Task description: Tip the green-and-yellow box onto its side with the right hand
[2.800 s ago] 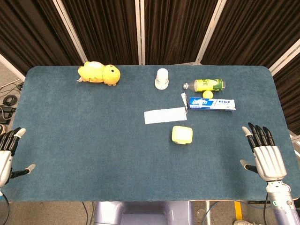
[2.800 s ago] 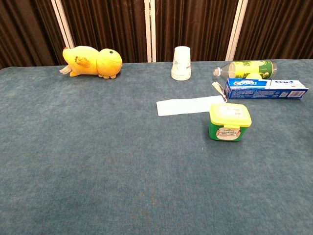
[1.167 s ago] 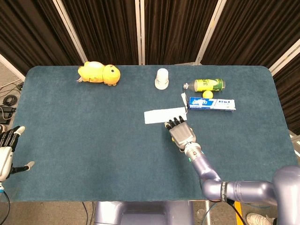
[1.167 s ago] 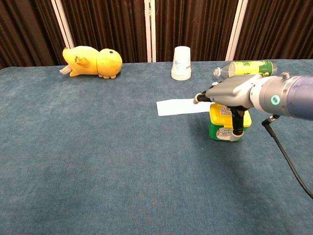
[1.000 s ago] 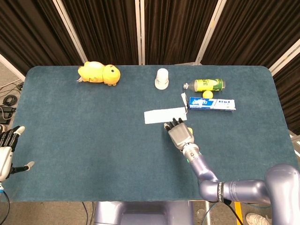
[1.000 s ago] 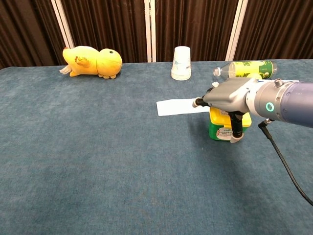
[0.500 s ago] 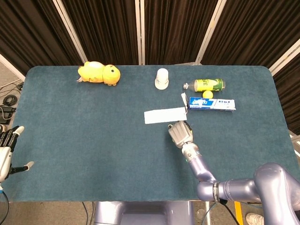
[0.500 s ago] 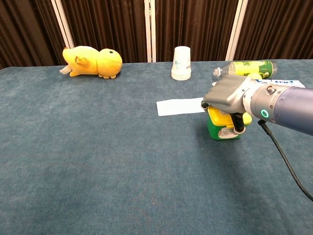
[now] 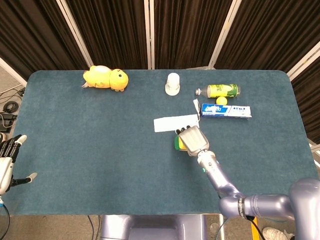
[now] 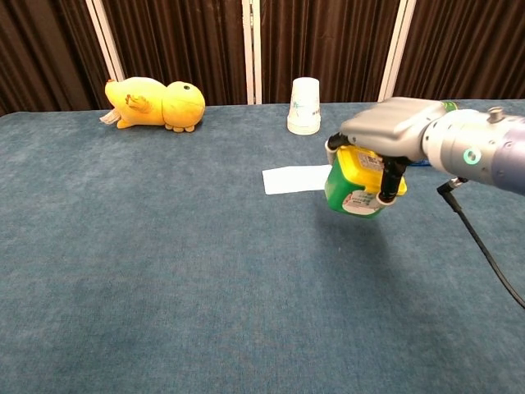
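Observation:
The green-and-yellow box (image 10: 353, 185) hangs above the blue table (image 10: 164, 271), tilted with its bottom swung toward the left. My right hand (image 10: 392, 124) covers its yellow lid from above and grips it, fingers down its sides. From the head view only a green and yellow sliver of the box (image 9: 178, 142) shows under the right hand (image 9: 193, 139). My left hand (image 9: 6, 161) rests open at the table's near left edge, holding nothing.
A white paper strip (image 9: 174, 123) lies just behind the box. Further back are a toothpaste carton (image 9: 226, 110), a lying green bottle (image 9: 223, 90), a small yellow ball (image 9: 221, 100), a white cup (image 9: 172, 83) and a yellow plush toy (image 9: 106, 78).
The right hand swept in from the table's right edge, closed over the box's lid, then lifted it off the table and tilted it leftward. The left hand barely moved.

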Robot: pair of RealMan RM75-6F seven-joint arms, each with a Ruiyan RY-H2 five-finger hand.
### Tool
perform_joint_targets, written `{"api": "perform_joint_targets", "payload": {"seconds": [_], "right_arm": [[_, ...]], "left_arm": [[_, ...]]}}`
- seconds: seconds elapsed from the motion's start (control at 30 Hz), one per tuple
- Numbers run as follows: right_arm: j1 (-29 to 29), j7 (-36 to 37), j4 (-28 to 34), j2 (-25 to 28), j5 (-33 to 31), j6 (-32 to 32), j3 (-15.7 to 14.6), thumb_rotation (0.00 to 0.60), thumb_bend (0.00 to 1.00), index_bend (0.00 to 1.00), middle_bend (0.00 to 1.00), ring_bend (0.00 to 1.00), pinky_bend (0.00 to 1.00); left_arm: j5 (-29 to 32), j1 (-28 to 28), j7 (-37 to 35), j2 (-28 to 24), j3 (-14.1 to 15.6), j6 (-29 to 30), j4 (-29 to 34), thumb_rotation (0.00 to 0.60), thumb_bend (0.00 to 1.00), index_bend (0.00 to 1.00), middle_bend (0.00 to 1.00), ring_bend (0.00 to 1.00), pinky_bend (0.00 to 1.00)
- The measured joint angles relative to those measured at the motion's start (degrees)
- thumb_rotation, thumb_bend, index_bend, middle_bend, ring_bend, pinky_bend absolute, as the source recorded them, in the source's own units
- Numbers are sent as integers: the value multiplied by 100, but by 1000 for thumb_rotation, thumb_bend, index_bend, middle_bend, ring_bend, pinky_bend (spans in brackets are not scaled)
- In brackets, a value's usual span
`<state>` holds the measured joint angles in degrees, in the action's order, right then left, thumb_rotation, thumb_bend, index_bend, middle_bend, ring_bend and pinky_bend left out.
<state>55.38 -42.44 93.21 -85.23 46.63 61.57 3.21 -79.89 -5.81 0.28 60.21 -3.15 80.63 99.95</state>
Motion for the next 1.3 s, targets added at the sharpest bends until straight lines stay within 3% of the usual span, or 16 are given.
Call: {"api": "perform_joint_targets", "payload": {"seconds": [0.23, 0.47, 0.87, 1.0, 1.17, 1.3], "right_arm": [[-552, 2236, 39, 312, 851, -242, 130, 600, 327, 435, 562, 532, 615], [-1107, 4163, -318, 427, 2180, -430, -3, 600, 328, 451, 560, 532, 610], [-1596, 5552, -1868, -235, 3954, 72, -472, 600, 325, 453, 539, 513, 565], [-1690, 5766, -2136, -362, 4145, 127, -573, 600, 276, 398, 440, 384, 409], [-1744, 6138, -2179, -246, 4310, 83, -727, 600, 177, 165, 144, 79, 38], [-1769, 6506, -2161, 43, 4515, 12, -923, 600, 147, 74, 87, 32, 0]], "left_arm": [[-66, 0, 9, -5, 30, 7, 46, 600, 0, 0, 0, 0, 0], [-124, 2, 64, 8, 61, 17, 83, 600, 0, 0, 0, 0, 0], [-144, 1, 112, 28, 81, 22, 97, 600, 0, 0, 0, 0, 0], [-146, 2, 102, 26, 84, 21, 93, 600, 0, 0, 0, 0, 0], [-173, 1, 123, 30, 98, 24, 99, 600, 0, 0, 0, 0, 0], [-196, 1, 144, 39, 108, 32, 113, 600, 0, 0, 0, 0, 0]]}}
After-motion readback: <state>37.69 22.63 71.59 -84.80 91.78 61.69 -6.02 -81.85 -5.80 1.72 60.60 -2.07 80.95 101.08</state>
